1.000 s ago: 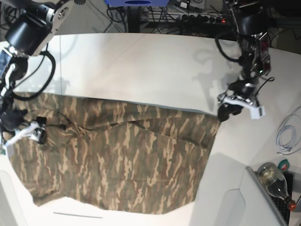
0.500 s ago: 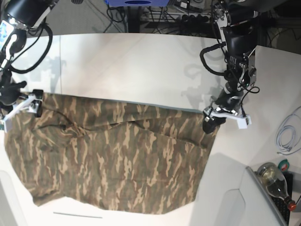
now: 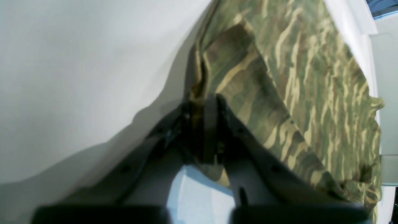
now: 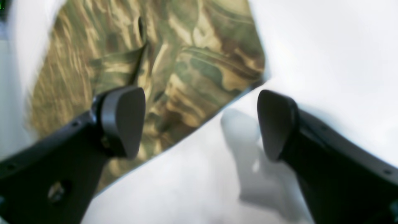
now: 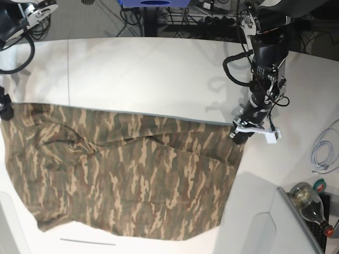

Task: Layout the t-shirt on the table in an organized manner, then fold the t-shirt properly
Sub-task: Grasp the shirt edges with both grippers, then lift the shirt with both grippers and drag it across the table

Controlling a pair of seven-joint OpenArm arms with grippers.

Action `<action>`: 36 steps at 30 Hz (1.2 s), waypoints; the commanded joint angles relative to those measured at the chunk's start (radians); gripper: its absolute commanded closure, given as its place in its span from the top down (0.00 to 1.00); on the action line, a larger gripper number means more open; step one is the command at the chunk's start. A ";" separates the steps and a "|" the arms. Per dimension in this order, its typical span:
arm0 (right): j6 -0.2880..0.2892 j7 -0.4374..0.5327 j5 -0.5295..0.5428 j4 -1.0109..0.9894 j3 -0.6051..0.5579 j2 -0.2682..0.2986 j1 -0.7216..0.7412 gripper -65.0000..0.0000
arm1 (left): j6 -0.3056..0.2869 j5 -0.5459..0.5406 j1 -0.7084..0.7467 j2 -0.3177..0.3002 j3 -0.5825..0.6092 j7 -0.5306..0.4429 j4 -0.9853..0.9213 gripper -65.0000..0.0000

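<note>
The camouflage t-shirt [image 5: 127, 174] lies spread over the white table [image 5: 159, 74], with creases near its upper left. In the base view my left gripper [image 5: 237, 132] sits at the shirt's upper right corner. The left wrist view shows the left gripper [image 3: 207, 124] shut, with a fold of the t-shirt [image 3: 279, 81] edge pinched between its fingers. My right gripper [image 4: 199, 123] is open and hangs over a corner of the t-shirt [image 4: 174, 68] and the bare table [image 4: 311, 46], holding nothing. In the base view the right gripper [image 5: 5, 108] shows only as a dark piece at the left edge.
A glass bottle [image 5: 310, 203], a tape roll [image 5: 319, 185] and a coiled white cable [image 5: 323, 151] lie at the right edge. A raised white panel [image 5: 254, 225] stands at the front right. Cables and a power strip [image 5: 222, 20] run behind the table.
My left gripper came down and left onto the shirt's upper right corner and shut on the cloth. The right arm swung left to the shirt's far left edge, still open.
</note>
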 commanded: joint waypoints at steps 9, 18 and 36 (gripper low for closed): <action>0.003 0.124 0.029 -0.276 -0.005 0.078 0.080 0.80 | 0.002 0.006 -0.004 -0.009 0.001 0.007 0.014 0.00; 0.001 0.190 0.027 -0.330 -0.007 0.080 0.083 0.57 | 0.002 0.006 -0.003 -0.009 0.001 0.010 0.014 0.00; -0.026 0.098 0.032 -0.325 -0.096 0.167 0.140 0.01 | 0.019 0.006 0.005 -0.017 0.002 0.084 0.095 0.00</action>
